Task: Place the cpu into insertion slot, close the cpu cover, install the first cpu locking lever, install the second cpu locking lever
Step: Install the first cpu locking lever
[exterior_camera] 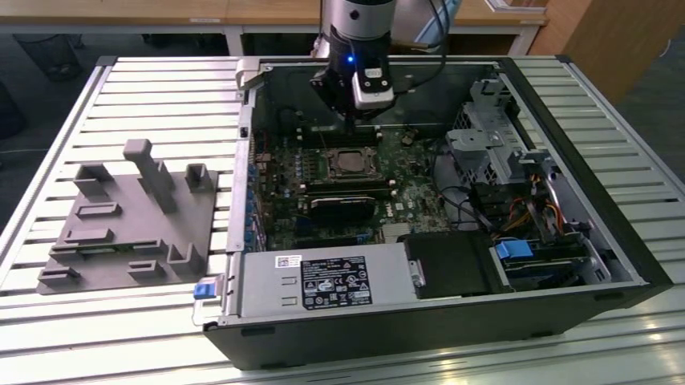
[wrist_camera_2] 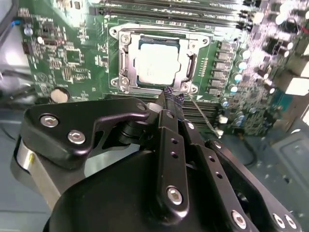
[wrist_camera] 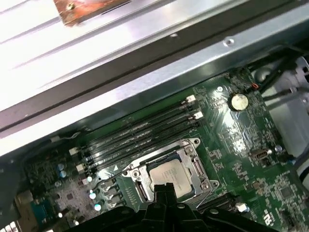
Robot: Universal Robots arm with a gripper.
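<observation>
The cpu (wrist_camera_2: 158, 60) lies flat in the insertion slot (exterior_camera: 345, 163) on the green board, its silver top showing in both wrist views (wrist_camera: 169, 175). The silvery cpu cover (wrist_camera_2: 124, 65) lies down around it like a frame. A thin wire locking lever (wrist_camera_2: 203, 116) sticks out at a slant beside the socket's corner. My gripper (wrist_camera_2: 172, 96) hangs just above the socket's edge nearest the lever, its black fingers pressed together with nothing between them. In the exterior view the gripper (exterior_camera: 366, 120) is over the board just beyond the socket.
The open computer case (exterior_camera: 631, 241) lies on a slatted table. Long black memory slots (wrist_camera: 140, 130) run beside the socket. A black graphics card (exterior_camera: 342, 210), a power supply (exterior_camera: 321, 282) and a drive cage (exterior_camera: 492, 120) surround it. A grey fixture block (exterior_camera: 128, 216) sits at the exterior view's left.
</observation>
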